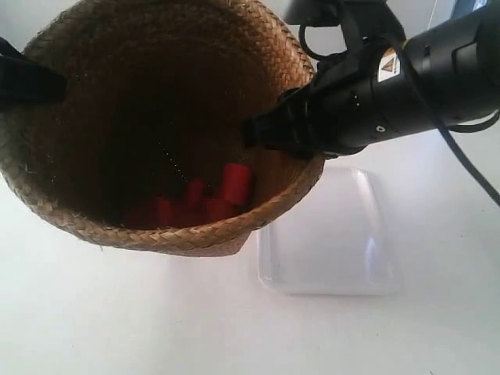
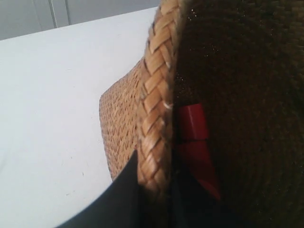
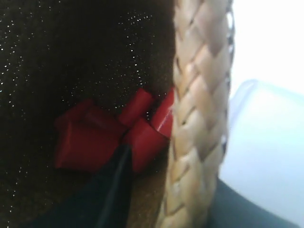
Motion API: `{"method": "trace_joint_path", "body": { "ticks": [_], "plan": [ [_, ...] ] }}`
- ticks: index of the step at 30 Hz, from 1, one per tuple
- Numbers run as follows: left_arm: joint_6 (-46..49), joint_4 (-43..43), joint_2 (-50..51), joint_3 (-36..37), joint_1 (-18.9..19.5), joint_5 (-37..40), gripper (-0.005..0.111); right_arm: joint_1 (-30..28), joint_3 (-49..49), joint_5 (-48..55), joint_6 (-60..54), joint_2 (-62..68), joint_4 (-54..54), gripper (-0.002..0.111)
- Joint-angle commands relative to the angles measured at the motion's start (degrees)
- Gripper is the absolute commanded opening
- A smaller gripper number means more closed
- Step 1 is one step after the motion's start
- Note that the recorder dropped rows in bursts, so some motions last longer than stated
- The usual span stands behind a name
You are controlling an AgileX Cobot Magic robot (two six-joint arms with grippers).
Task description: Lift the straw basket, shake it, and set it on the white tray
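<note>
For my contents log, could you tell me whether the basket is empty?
No, several red blocks lie at the bottom inside the basket.

A plain white table (image 1: 86, 320) lies all around, brightly and evenly lit. Beyond its edge, the left wrist view shows a pale grey panelled wall (image 2: 28, 16) with vertical seams

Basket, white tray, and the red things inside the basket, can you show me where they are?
straw basket (image 1: 180, 237): exterior view, on the braided rim nearest the camera.
white tray (image 1: 336, 244): exterior view, on its bare flat middle.
red blocks (image 1: 233, 184): exterior view, on the tallest red piece inside the basket.
</note>
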Motion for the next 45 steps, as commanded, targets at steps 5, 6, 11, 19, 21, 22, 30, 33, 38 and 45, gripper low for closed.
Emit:
{"method": "trace_joint_path", "body": {
  "ticks": [5,6,11,19,21,22,30,33,38,45],
  "plan": [
    [1.5,-0.7,-0.3,2.4,0.3,-1.4,0.000,0.1,0.5,-0.4,-1.7,2.7,-1.2,0.000],
    [1.5,-0.5,-0.2,3.2,0.3,-2.2,0.000,0.1,0.9,-0.4,-1.7,3.4,-1.3,0.000],
    [1.5,-0.4,1.4,4.8,0.3,-3.8,0.000,0.1,1.8,-0.3,-1.7,6.7,-1.5,0.000],
    [1.5,-0.8,3.5,2.2,0.3,-0.4,0.000,0.1,-0.8,3.3,-1.7,6.3,-1.5,0.000],
    [1.5,-1.6,1.2,-1.7,0.3,3.6,0.000,0.1,-4.1,6.4,-2.5,1.8,-1.5,0.000],
    [1.5,-2.4,-0.4,-4.2,0.3,5.1,0.000,0.1,-5.5,6.7,-2.9,-0.5,-1.5,0.000],
    [3.5,-1.8,-2.0,3.7,0.6,-0.8,0.000,-0.6,7.0,-8.4,-2.2,-6.2,-0.4,0.000],
    [1.8,-3.8,-1.4,5.6,1.4,-0.8,0.000,-0.5,6.2,-3.8,-0.9,-3.5,1.1,0.000],
    [5.9,-7.0,-3.1,2.5,1.3,-3.6,0.000,-0.1,5.2,-6.4,-2.2,-4.7,0.5,0.000],
    [6.0,-6.2,-3.0,2.6,1.1,-3.2,0.000,-0.1,5.2,-2.9,-2.2,-1.2,-0.4,0.000]
  ]
}}
